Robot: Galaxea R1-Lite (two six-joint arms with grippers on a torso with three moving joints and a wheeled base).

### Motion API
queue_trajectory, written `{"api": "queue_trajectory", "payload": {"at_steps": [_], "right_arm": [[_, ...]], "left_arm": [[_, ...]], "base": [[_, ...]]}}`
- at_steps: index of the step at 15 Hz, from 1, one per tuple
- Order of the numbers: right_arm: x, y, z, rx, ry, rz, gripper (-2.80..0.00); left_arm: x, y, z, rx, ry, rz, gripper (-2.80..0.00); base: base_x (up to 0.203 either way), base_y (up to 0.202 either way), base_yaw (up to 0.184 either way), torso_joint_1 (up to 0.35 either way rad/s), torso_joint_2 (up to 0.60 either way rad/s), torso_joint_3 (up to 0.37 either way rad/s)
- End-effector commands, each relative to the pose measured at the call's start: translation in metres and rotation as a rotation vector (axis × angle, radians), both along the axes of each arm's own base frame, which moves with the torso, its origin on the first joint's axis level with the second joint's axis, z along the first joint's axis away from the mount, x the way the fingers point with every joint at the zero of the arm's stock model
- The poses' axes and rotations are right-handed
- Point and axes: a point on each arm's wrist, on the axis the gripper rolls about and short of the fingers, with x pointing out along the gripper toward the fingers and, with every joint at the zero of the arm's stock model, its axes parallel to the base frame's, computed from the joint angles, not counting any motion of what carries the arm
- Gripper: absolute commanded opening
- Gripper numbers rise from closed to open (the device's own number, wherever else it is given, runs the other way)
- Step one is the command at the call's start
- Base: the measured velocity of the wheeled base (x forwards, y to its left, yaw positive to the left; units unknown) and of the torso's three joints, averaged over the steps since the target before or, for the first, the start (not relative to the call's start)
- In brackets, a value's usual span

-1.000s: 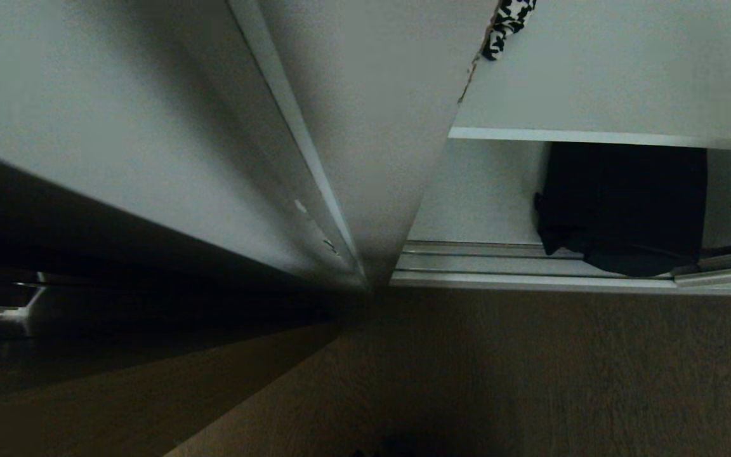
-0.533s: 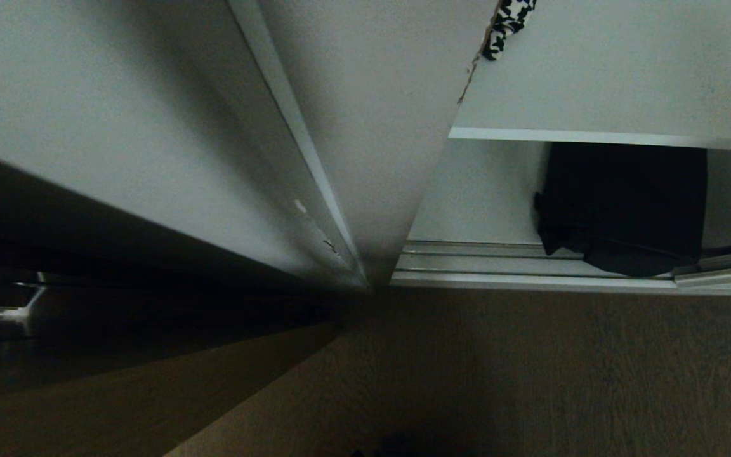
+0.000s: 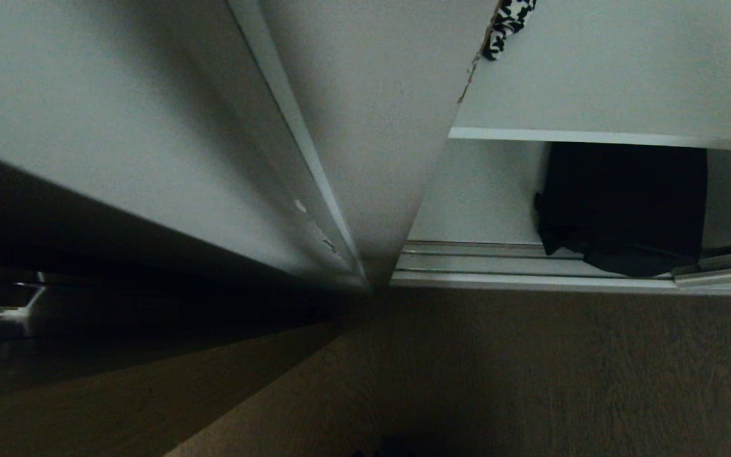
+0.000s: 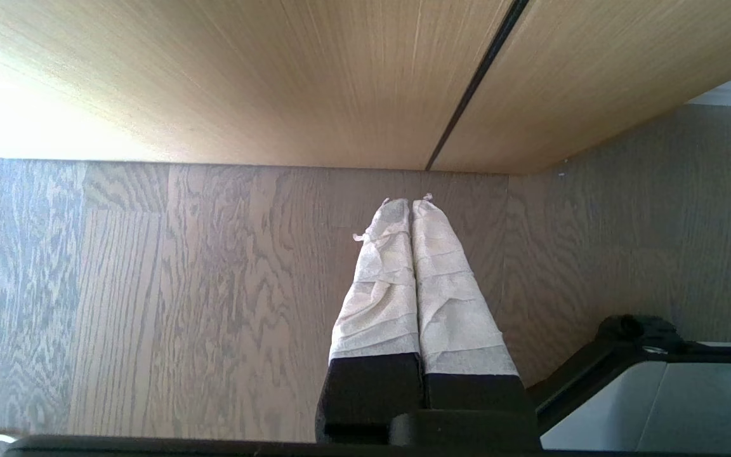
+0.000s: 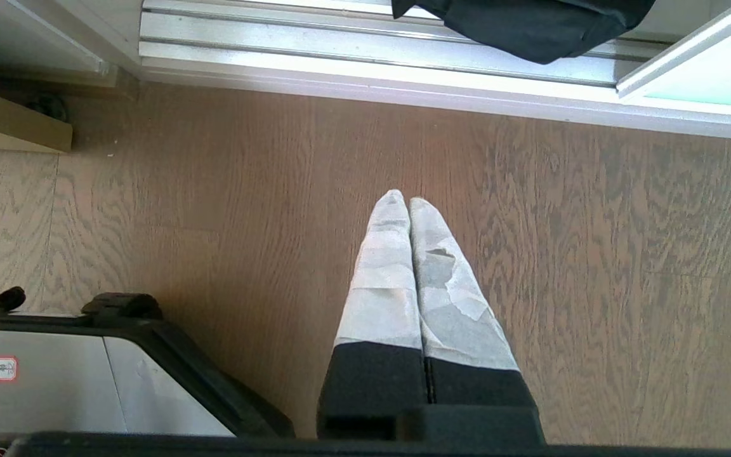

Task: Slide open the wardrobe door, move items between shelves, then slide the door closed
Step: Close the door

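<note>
Nothing is seen to have changed across the last second: the head view is the same throughout, and no arm appears in it. The left gripper (image 4: 410,202) is parked pointing down at the wood floor (image 4: 150,285) in front of a wood-grain door (image 4: 276,76), its jaws pressed together on nothing. The right gripper (image 5: 401,198) is likewise held over the floor near the wardrobe's bottom track (image 5: 340,51), jaws pressed together and empty.

The wardrobe is seen open on this side. The black item (image 3: 622,203) lies in the lowest compartment, under a white shelf (image 3: 594,136), with a fold of it spilling forward onto the track. A corner of the aqua sliding door (image 5: 708,79) is seen just beside that fold in the right wrist view.

From this stillness it is judged that no step is under way. Whether the item has already been transferred cannot be told. If the door is to be slid shut, the overhanging fabric is likely to be caught unless it is pushed back first.
</note>
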Motion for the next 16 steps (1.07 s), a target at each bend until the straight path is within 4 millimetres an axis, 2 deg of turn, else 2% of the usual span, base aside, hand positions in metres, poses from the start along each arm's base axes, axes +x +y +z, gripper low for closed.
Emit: {"api": "queue_trajectory", "payload": {"at_steps": [1,6,16], "right_arm": [[0.0002,0.0,0.0001,0.0,0.002,0.001,-2.8],[0.0002,0.0,0.0001,0.0,0.003,0.001,-2.8],[0.0003,0.0,-0.0002,0.0,0.003,0.001,-2.8]], "left_arm": [[0.0,0.0,0.0001,0.0,-0.001,0.001,-2.8],[0.0001,0.0,0.0001,0.0,0.0,0.001,-2.8],[0.0,0.0,0.0001,0.0,-0.001,0.001,-2.8]], "base": [[0.0,0.0,0.0,0.0,0.0,0.0],[0.001,-0.028,0.002,0.002,0.0,0.001],[0.0,-0.193,0.002,0.003,0.0,0.002]]}}
